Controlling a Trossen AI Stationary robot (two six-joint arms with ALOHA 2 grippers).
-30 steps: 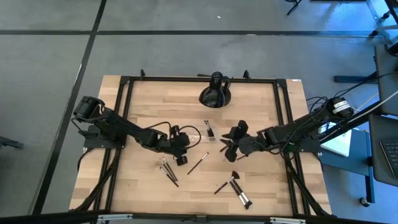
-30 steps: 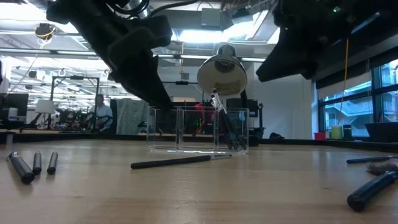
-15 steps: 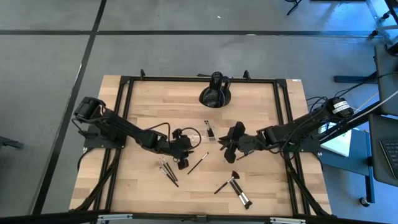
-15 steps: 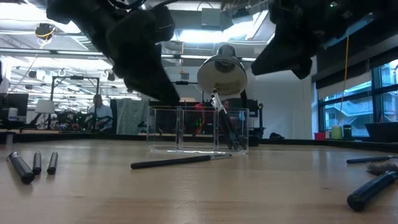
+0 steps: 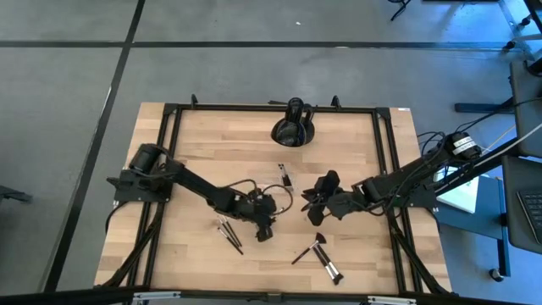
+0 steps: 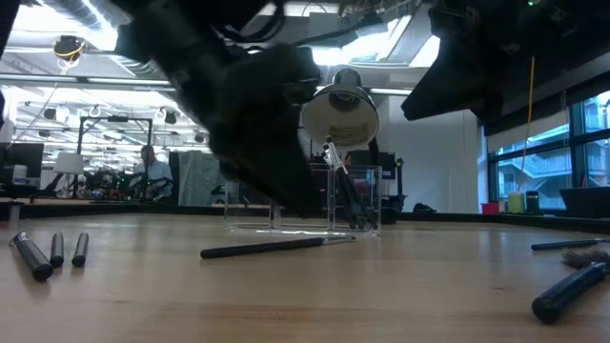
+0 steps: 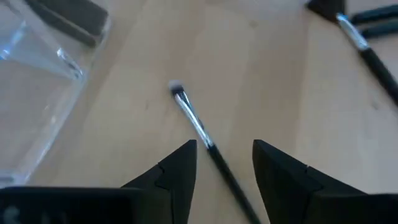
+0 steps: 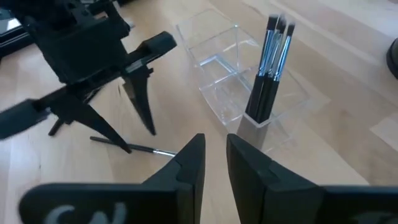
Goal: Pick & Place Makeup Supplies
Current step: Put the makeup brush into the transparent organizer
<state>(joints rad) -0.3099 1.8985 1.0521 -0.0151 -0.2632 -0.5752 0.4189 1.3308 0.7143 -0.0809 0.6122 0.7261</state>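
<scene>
A thin dark makeup brush [image 7: 194, 122] with a silver ferrule lies flat on the wooden table [image 5: 195, 144], also seen in the low view [image 6: 276, 246]. My left gripper [image 7: 224, 152] hovers low over it, open, one finger on each side of the handle without touching; from above it sits at mid-table [image 5: 264, 229]. My right gripper [image 8: 215, 140] waits higher, right of the centre [image 5: 312, 200], its fingers a narrow gap apart with nothing between them. A few brushes [image 8: 272, 59] stand upright in the clear organiser [image 8: 231, 84].
More brushes lie loose: a bundle left of my left gripper [image 5: 229, 230] and others near the front edge [image 5: 320, 254]. A large black rounded object [image 5: 294, 129] stands at the table's far edge. A black frame [image 5: 169, 169] runs along the table's sides.
My left gripper has gone toward the table's near edge and a little to the right, sinking from beside the organiser to just above the single brush. The brush has stayed where it lay.
</scene>
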